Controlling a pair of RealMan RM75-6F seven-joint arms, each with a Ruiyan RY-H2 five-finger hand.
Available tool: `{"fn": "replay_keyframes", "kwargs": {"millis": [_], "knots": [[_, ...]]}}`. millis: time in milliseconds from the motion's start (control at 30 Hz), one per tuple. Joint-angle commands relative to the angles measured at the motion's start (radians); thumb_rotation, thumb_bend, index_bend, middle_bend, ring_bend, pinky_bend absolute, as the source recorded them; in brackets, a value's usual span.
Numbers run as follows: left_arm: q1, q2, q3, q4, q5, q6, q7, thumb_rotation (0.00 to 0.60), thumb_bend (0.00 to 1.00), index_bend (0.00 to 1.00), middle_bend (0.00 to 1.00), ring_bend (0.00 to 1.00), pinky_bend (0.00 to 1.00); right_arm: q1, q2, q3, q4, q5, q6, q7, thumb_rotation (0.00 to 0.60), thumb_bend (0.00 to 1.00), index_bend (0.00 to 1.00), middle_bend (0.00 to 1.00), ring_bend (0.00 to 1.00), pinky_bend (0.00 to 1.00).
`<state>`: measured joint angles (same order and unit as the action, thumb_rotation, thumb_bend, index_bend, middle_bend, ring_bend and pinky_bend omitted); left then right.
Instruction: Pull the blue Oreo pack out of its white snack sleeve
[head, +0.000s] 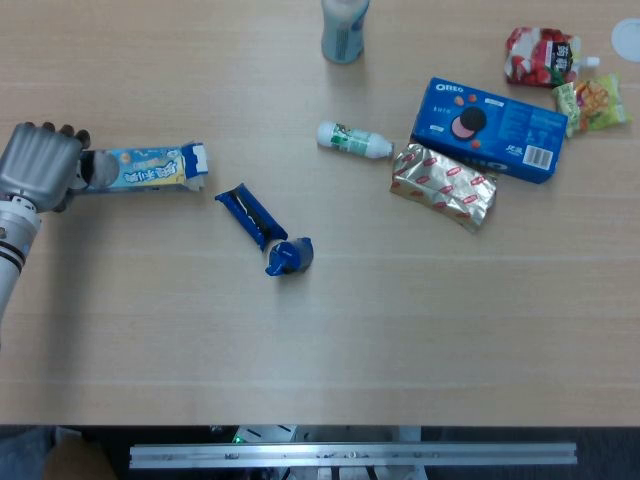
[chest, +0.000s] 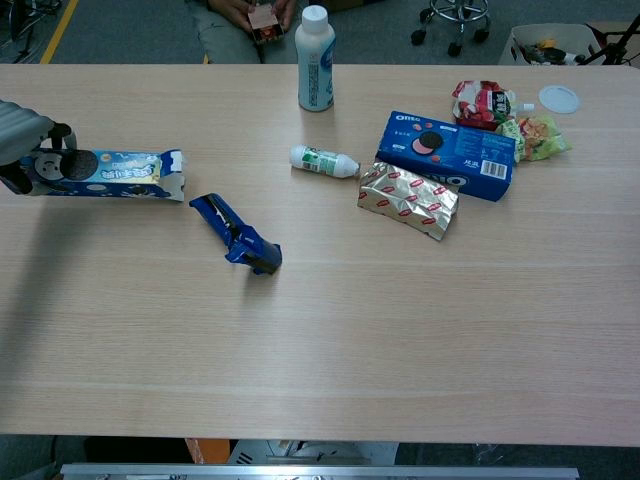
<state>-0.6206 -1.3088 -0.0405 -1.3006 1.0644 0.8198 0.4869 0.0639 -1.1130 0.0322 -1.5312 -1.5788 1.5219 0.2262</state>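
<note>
1. At the far left of the bench (head: 330, 340), the left hand (head: 38, 166) grips one end of the white snack sleeve (head: 145, 168), fingers curled round it; the sleeve's open end points toward the blue Oreo pack (head: 262, 228).
2. The blue Oreo pack lies flat on the bench, fully outside the sleeve, just right of and below the sleeve's open end, angled down to the right, apart from it.
3. Well right of the pack lies a small white bottle (head: 354, 139) on its side, with a silver foil packet (head: 444, 185) and a blue Oreo box (head: 489, 129) beyond it.
4. A tall bottle (chest: 315, 58) stands upright above the small one.
5. The right hand appears in neither view.
</note>
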Motion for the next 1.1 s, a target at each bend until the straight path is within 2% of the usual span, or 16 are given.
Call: {"fn": "replay_keyframes", "kwargs": {"millis": [33,267,500,667,867,1100], "knots": [[-0.005,0.012,-0.004,-0.023,-0.027,-0.017,-0.006,0.6,0.24,0.14,0.25,0.24,0.52,0.0,0.0,0.0,0.0,0.001,0.0,0.0,0.6,0.31,0.33,0.37,0.3,0.22],[0.012,0.051,-0.022,-0.103,-0.024,0.047,-0.039,0.6,0.24,0.1,0.21,0.19,0.47,0.0,0.0,0.001,-0.001,0.002,-0.002,-0.002,0.6,0.31,0.33,0.37,0.3,0.22],[0.076,0.121,-0.028,-0.24,0.017,0.181,-0.087,0.6,0.24,0.11,0.21,0.2,0.47,0.003,-0.002,0.003,0.0,0.01,-0.011,-0.011,0.6,0.31,0.33,0.37,0.3,0.22],[0.137,0.156,-0.009,-0.303,0.054,0.287,-0.088,0.6,0.24,0.12,0.21,0.2,0.47,0.004,-0.001,0.007,-0.003,0.017,-0.014,-0.021,0.6,0.31,0.33,0.37,0.3,0.22],[0.177,0.165,0.022,-0.314,0.065,0.318,-0.064,0.6,0.24,0.12,0.21,0.2,0.44,0.005,0.002,0.01,-0.006,0.023,-0.016,-0.022,0.6,0.31,0.33,0.37,0.3,0.22],[0.186,0.146,0.048,-0.337,0.085,0.286,-0.073,0.6,0.24,0.12,0.21,0.2,0.43,0.003,0.003,0.009,-0.008,0.02,-0.012,-0.02,0.6,0.31,0.33,0.37,0.3,0.22]]}}
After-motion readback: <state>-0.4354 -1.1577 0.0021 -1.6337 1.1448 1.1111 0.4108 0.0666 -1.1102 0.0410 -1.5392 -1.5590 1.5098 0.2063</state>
